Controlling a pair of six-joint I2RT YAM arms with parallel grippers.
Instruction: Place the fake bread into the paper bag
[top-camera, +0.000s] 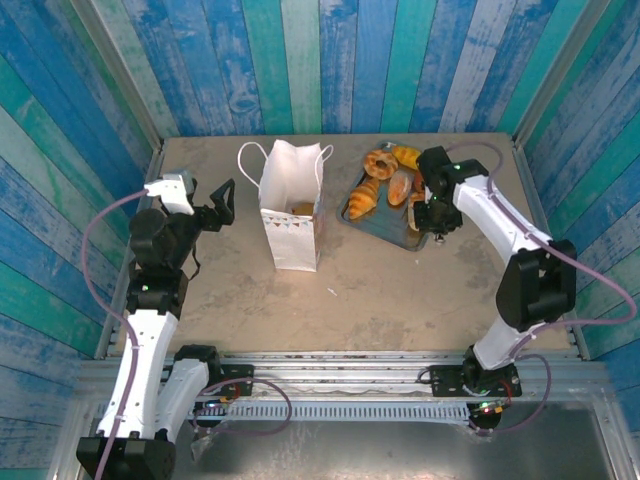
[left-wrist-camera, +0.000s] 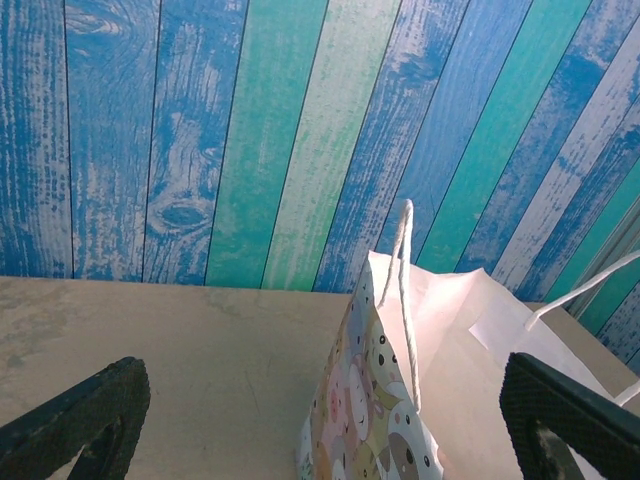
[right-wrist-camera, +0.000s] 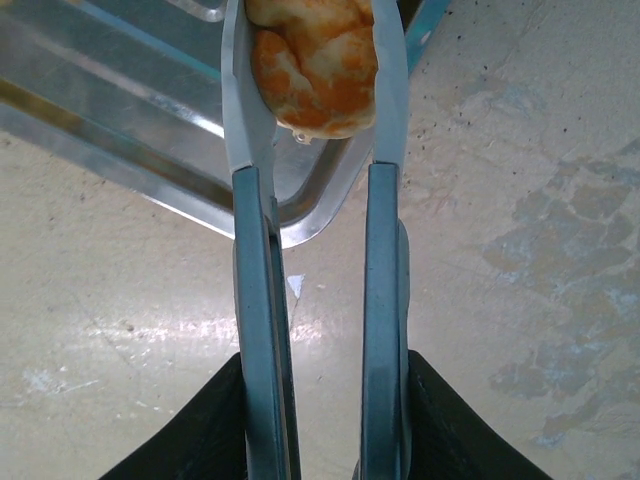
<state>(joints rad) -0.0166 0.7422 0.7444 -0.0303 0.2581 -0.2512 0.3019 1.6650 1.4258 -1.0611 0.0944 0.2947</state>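
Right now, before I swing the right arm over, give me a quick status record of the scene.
left gripper: open, holding nothing, beside the paper bag
right gripper: shut on the tongs
tongs: pinching one fake bread piece at the tray corner
tray: several more pastries on it
paper bag: upright, mouth open, left of the tray

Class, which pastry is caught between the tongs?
The mottled orange-yellow bun at the tray corner, pinched between the tongs; the other pastries lie loose on the tray.
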